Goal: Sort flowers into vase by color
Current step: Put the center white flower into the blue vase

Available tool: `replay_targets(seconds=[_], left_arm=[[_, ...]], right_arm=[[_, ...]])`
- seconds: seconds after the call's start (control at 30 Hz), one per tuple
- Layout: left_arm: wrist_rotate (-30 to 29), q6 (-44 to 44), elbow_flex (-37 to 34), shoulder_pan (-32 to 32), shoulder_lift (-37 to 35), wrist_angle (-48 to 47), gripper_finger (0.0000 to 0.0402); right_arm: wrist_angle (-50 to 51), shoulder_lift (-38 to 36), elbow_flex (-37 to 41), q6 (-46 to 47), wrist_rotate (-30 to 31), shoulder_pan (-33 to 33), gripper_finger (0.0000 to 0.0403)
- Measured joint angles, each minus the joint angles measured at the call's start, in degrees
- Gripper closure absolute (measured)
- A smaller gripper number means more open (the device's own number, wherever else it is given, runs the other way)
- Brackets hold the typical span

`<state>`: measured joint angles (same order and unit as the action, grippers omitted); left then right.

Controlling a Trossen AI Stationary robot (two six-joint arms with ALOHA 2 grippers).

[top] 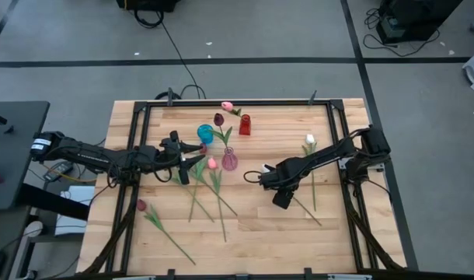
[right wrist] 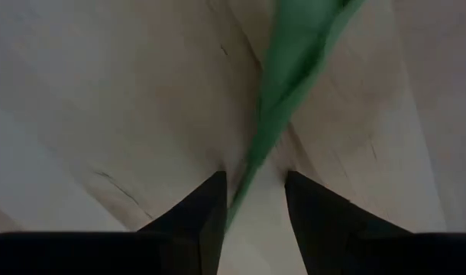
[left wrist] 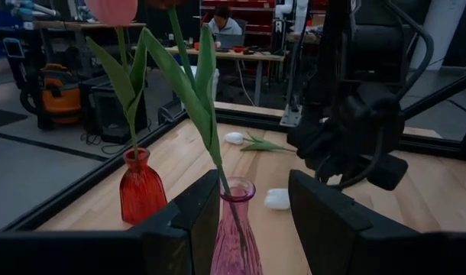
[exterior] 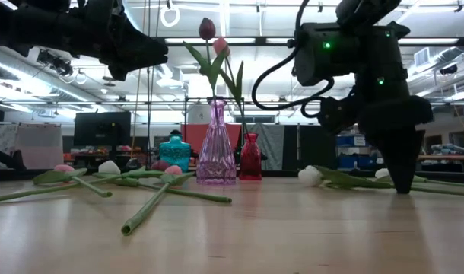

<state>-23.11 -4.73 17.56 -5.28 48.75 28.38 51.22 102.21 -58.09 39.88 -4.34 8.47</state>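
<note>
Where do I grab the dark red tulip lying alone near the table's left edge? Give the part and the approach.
Grip the dark red tulip by its bare stem, past the leaves, coming straight down from above with the fingers set across the stem's diagonal. It lies flat on the table, so only its top side is open.

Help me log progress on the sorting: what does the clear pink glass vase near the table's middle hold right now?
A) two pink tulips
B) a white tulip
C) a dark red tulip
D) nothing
C: in the low view a green stem rises from the clear pink glass vase to a dark red tulip bud at its top.
</note>
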Motion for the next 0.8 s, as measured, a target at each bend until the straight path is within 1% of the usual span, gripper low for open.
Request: replay_targets(seconds=[0.1,0.2,0.23,0.27,0.4,0.5,0.63,0.7,0.8], left_arm=[[0.0,0.0,0.0,0.0,0.0,0.0,0.0239],[0.0,0.0,0.0,0.0,0.0,0.4,0.0239],[0.2,0.0,0.0,0.0,0.0,0.6,0.0239],[1.0,-0.1,0.0,-0.1,0.0,0.6,0.0239],[5.2,-0.2,0.0,-0.1,0.0,0.3,0.0239],[5.6,-0.2,0.0,-0.1,0.0,0.0,0.0239],[5.6,-0.2,0.0,-0.1,0.0,0.2,0.0239],[5.6,-0.2,0.0,-0.1,0.0,0.2,0.0239],[5.4,-0.5,0.0,-0.1,0.0,-0.2,0.0239]], right_arm=[[-0.4,0.0,0.1,-0.8,-0.2,-0.4,0.0299],[-0.5,0.0,0.1,-1.1,-0.4,-0.7,0.0363],[-0.5,0.0,0.2,-1.4,-0.3,-0.7,0.0381],[-0.5,0.0,0.2,-1.9,0.1,-0.7,0.0389],[-0.4,-0.2,0.2,-3.3,0.9,-1.1,0.0387],[-0.7,-1.7,0.3,-5.2,2.7,-1.3,0.0396],[-2.0,-6.3,0.3,-7.4,4.5,-2.1,0.0397],[-4.4,-8.8,0.7,-9.1,4.4,-2.5,0.0397],[-8.8,-13.4,2.8,-11.8,1.3,-3.1,0.0398]])
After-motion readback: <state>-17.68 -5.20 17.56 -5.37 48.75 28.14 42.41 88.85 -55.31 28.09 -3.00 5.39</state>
